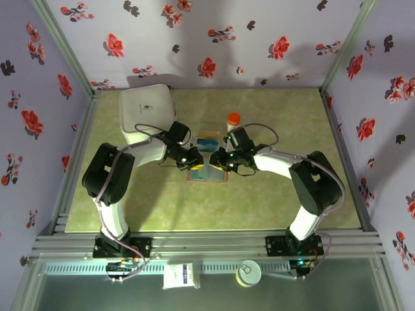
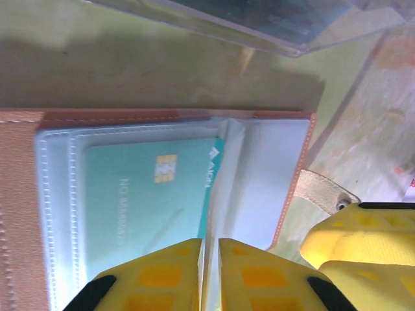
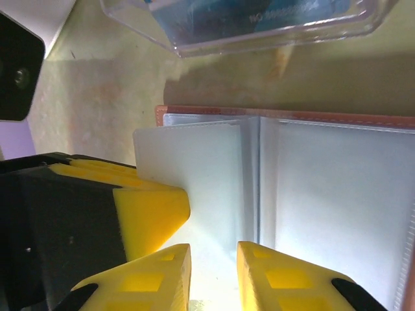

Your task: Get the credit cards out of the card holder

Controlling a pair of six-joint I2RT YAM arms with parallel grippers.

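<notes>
Currently I see the card holder (image 1: 207,173) lying spread open on the worktop (image 1: 162,207) at the centre of the top view, with both arms meeting over it. In the left wrist view its brown rim runs along the top and left edge, and one teal credit card (image 2: 149,201) with a gold chip sits inside the clear pockets of the left panel. The right panel looks bare blue-grey. A tan snap tab (image 2: 321,191) sticks out past the holder's right edge.

The left end effector (image 2: 209,272) is not quite closed around a thin clear sleeve leaf (image 3: 188,168), which stands lifted off the left panel in the right wrist view. The right end effector (image 3: 214,278) hovers at the centre fold with its fingers a little apart. I cannot tell whether it grips anything.

Just above the holder lies the clear plastic box (image 3: 194,45), with teal-blue cards (image 3: 259,16) in it. An orange-capped bottle (image 1: 233,120) stands just right of the box, and a white square container (image 1: 148,110) sits at upper left.
</notes>
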